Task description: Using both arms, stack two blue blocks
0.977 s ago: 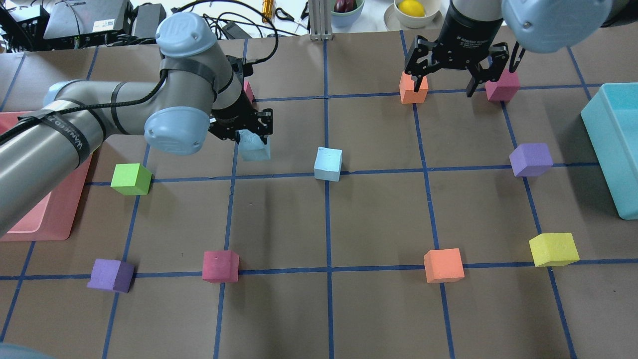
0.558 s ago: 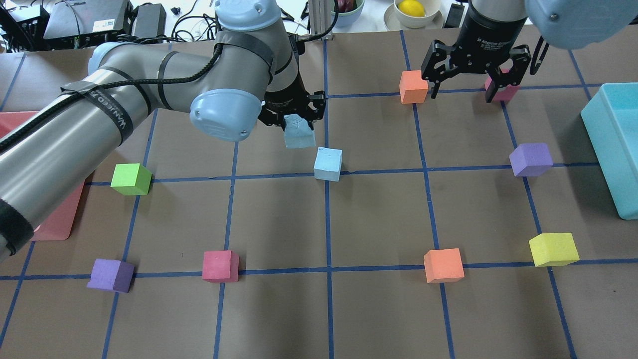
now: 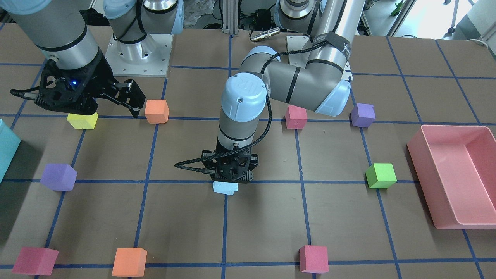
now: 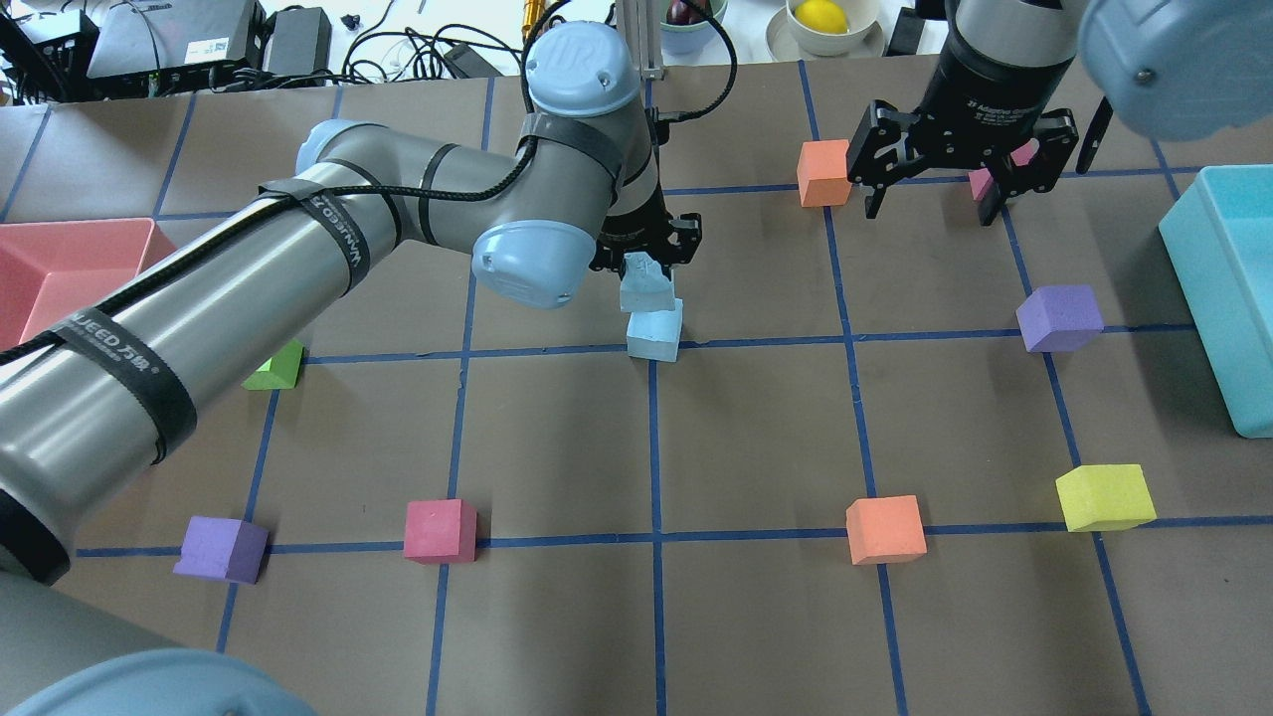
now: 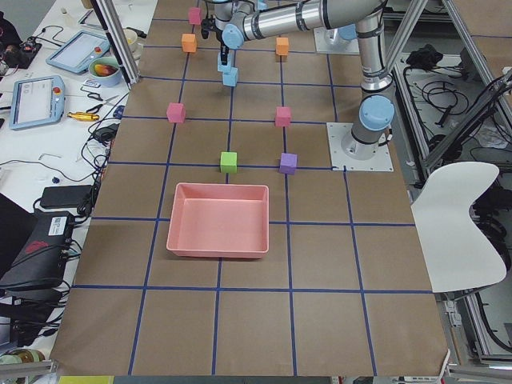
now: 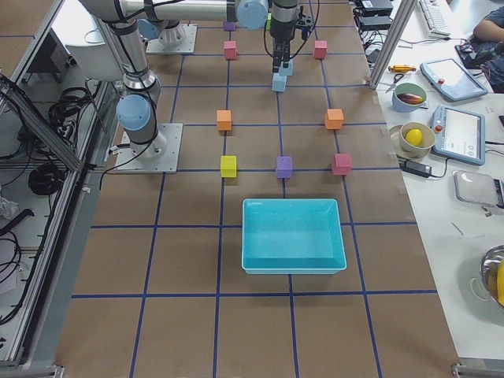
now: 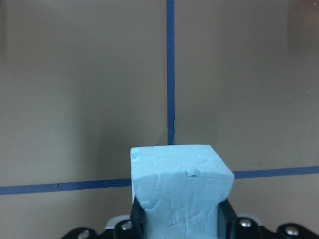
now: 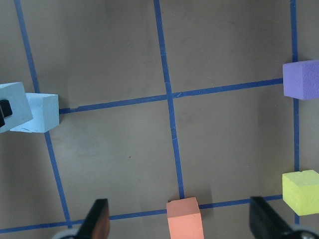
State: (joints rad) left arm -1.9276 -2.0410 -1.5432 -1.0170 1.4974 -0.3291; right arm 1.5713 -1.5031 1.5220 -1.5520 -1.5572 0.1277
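My left gripper [image 4: 644, 261] is shut on a pale blue block [image 4: 644, 285], which is held slightly tilted. That block fills the bottom of the left wrist view [image 7: 182, 189]. It hangs right over the second blue block [image 4: 654, 336], which sits on a grid crossing at the table's centre. I cannot tell whether the two touch. Both blocks show at the left edge of the right wrist view, the held one [image 8: 15, 107] and the lower one [image 8: 41, 112]. My right gripper [image 4: 932, 204] is open and empty at the far right.
An orange cube [image 4: 823, 174] and a pink cube [image 4: 985, 181] flank the right gripper. A teal bin [image 4: 1218, 298] stands at the right edge and a pink tray [image 4: 60, 259] at the left. Purple [image 4: 1059, 318], yellow [image 4: 1104, 497], orange [image 4: 885, 530], pink [image 4: 440, 530], purple [image 4: 221, 549] and green [image 4: 276, 366] cubes lie around.
My left arm has carried the blue block to the right, from well left of the second blue block to directly over it. The right gripper has shifted slightly right and stays open.
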